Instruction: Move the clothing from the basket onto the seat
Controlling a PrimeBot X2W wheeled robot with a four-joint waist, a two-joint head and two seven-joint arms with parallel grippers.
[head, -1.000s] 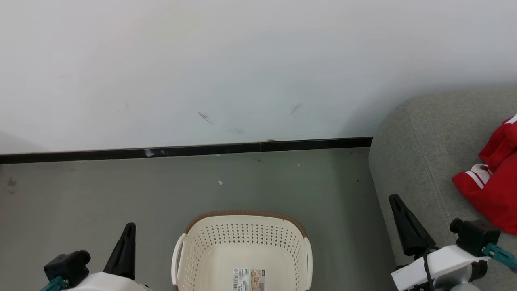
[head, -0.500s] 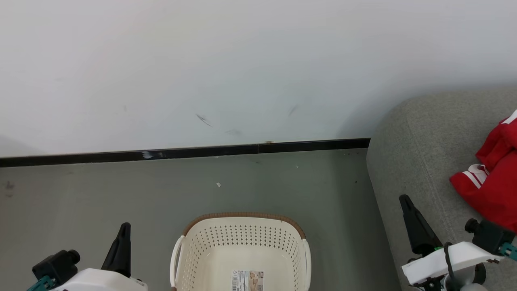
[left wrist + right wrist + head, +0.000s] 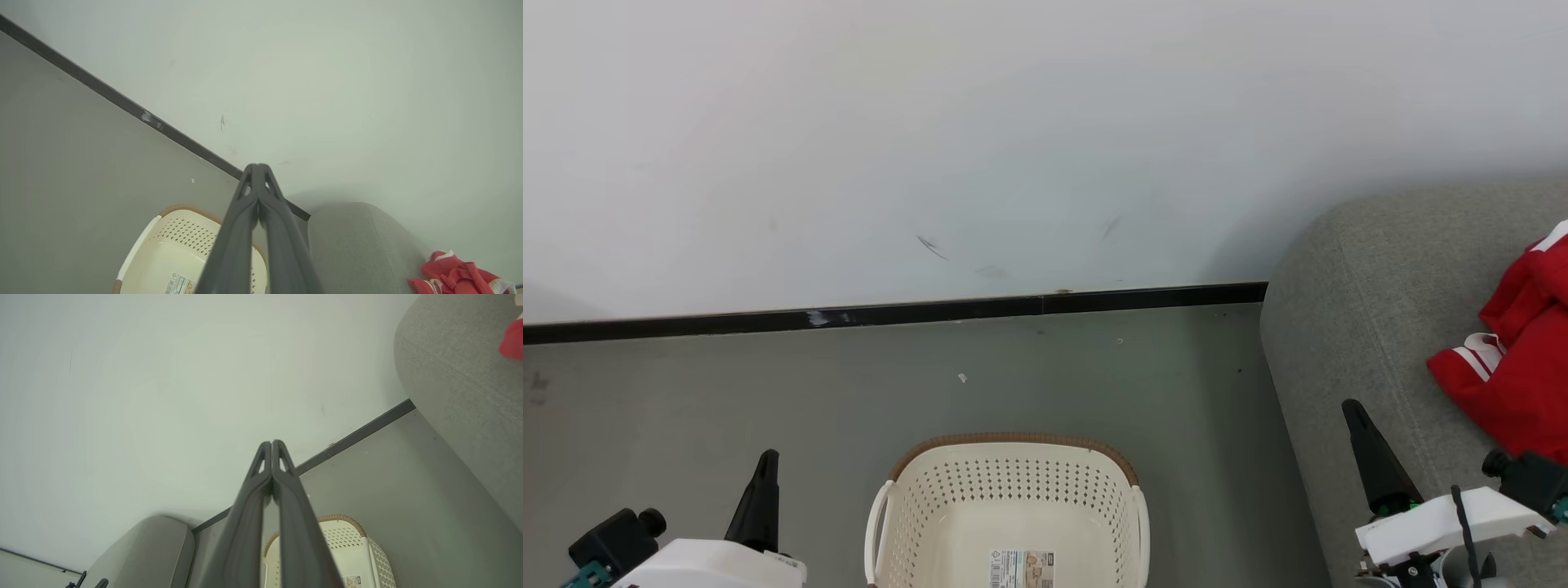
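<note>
The red clothing (image 3: pixel 1523 367) with white stripes lies crumpled on the grey seat (image 3: pixel 1364 327) at the right; it also shows at the left wrist view's lower right as clothing (image 3: pixel 453 275) on the seat (image 3: pixel 359 245). The cream basket (image 3: pixel 1013 506) with its brown rim stands on the floor at bottom centre, holding nothing but a sticker on its bottom. My left gripper (image 3: pixel 766 459) is shut to the basket's left, fingertips pressed together (image 3: pixel 256 167). My right gripper (image 3: pixel 1352 408) is shut over the seat's front part, left of the clothing, its fingertips (image 3: pixel 271 444) together.
A white wall with a black baseboard (image 3: pixel 890 309) runs behind the basket. Grey floor (image 3: pixel 768 392) lies between wall and basket. In the right wrist view another grey cushion (image 3: pixel 151 547) sits at lower left, the basket (image 3: pixel 347 547) below the fingers.
Both grippers have drawn outward in the head view; the right one moved right, away from the seat's edge. The scene shifted slightly down and left, so the camera moved a little.
</note>
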